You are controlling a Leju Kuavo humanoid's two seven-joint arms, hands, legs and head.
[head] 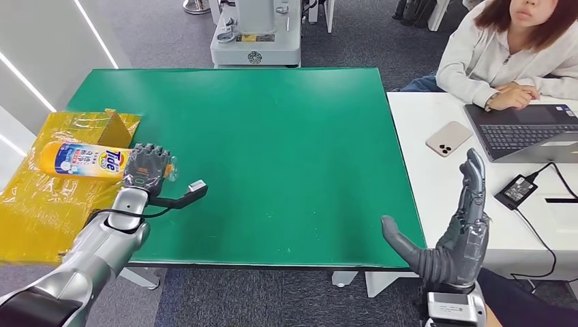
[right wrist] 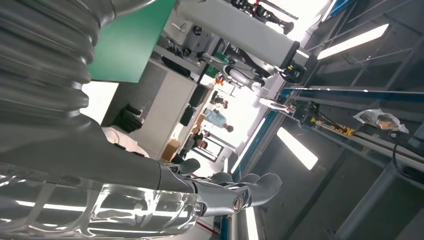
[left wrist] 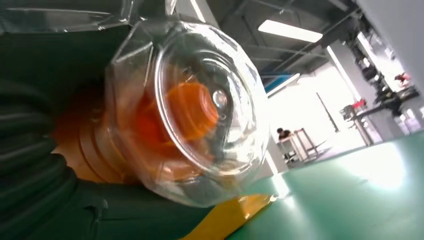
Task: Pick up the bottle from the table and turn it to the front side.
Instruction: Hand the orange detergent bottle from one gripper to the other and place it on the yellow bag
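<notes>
At the left edge of the green table, the robot's left hand wraps around the neck end of a Tide detergent bottle, which is held in the air on its side, partly over a cardboard box covered in yellow tape at that edge. The label faces up and the body points away from the table, so the grasp near the cap seems chosen to give leverage for lifting and rotating it. The left wrist camera looks straight at the bottle's clear cap, orange spout inside, with dark fingers closed around the neck. Right of the table's front corner, the right hand stands upright with fingers extended and spread, holding nothing, apparently kept clear of the work. Further right, on a white desk adjoining the table, lie a phone and a laptop, where a person sits watching.
</notes>
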